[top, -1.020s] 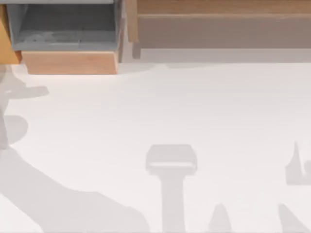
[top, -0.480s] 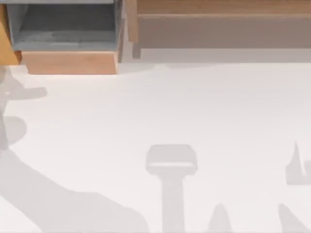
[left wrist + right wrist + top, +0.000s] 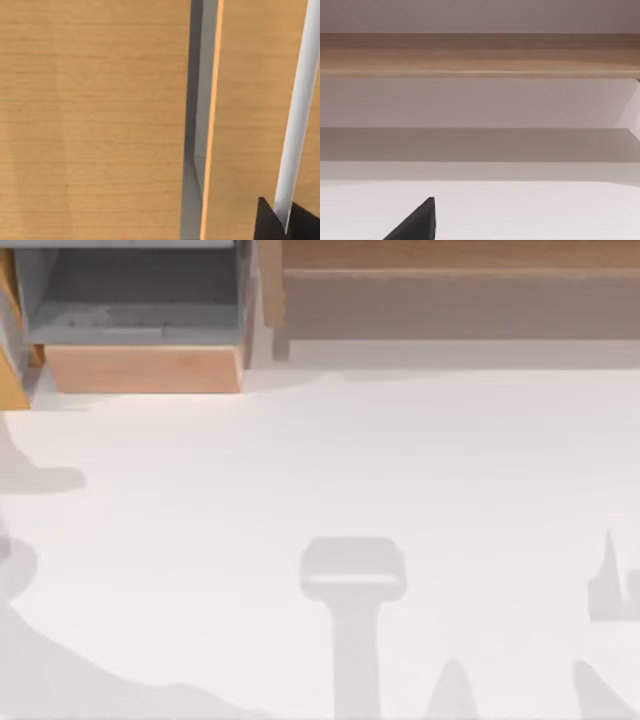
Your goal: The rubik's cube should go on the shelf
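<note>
The rubik's cube is out of view. The shelf (image 3: 450,302) runs along the table's back right, a long light-wood board with a brownish-grey recessed face and a side post (image 3: 272,290) at its left end. The right wrist view faces the shelf (image 3: 480,55) from low over the table, with a dark part of my right gripper (image 3: 417,224) at the frame's edge. A dark part of my left gripper (image 3: 272,222) sits close against light wood panels (image 3: 95,120) split by a narrow grey gap.
A grey-lined wooden box compartment (image 3: 140,370) stands at the back left, beside the shelf's post. An orange wood edge (image 3: 10,380) shows at the far left. Arm shadows lie on the white table (image 3: 320,460) at the left and along the front.
The shadows at the table's left have slid toward the front and the left edge. The orange wood edge at the far left looks shifted. The shadows at the front right are unchanged.
</note>
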Available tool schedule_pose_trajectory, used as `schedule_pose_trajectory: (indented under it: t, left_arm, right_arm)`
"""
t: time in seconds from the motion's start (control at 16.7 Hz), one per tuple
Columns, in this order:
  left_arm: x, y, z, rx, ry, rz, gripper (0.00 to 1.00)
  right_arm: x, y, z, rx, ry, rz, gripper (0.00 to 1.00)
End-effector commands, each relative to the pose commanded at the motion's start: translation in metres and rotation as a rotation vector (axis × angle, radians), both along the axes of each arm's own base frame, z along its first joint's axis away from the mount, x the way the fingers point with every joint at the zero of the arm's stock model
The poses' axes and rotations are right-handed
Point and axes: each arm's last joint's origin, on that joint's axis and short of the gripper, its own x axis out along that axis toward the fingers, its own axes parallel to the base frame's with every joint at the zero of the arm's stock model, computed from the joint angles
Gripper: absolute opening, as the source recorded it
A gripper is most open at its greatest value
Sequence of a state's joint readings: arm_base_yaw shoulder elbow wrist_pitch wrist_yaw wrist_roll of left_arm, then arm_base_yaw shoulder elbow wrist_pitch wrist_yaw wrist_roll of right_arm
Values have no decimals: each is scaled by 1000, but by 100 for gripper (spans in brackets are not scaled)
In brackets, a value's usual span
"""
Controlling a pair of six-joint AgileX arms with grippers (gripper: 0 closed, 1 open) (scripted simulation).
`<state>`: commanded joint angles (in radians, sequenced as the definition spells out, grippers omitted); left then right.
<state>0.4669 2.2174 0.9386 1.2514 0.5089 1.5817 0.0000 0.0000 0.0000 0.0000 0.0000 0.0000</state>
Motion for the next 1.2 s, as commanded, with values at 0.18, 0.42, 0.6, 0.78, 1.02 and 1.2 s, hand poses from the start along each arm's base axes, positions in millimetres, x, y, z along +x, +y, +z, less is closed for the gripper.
schedule_pose_trajectory:
  t: [0.18, 0.42, 0.6, 0.78, 1.02, 1.2]
  left_arm:
    - [-1, 0, 0, 1, -1, 0, 0]
    - [-10, 2, 2, 7, -11, 3, 0]
    - [-37, 1, -3, -6, 10, -1, 0]
    - [-60, 1, -3, -5, 9, 0, 0]
    - [-61, 0, -3, -2, 7, -2, 0]
    - [-74, 4, 0, 7, -6, -2, 0]
  right_arm:
    - [0, 0, 0, 0, 0, 0, 100]
    - [0, 0, 0, 0, 0, 0, 100]
    - [0, 0, 0, 0, 0, 0, 100]
    - [0, 0, 0, 0, 0, 0, 100]
    - [0, 0, 0, 0, 0, 0, 100]
    - [0, 0, 0, 0, 0, 0, 100]
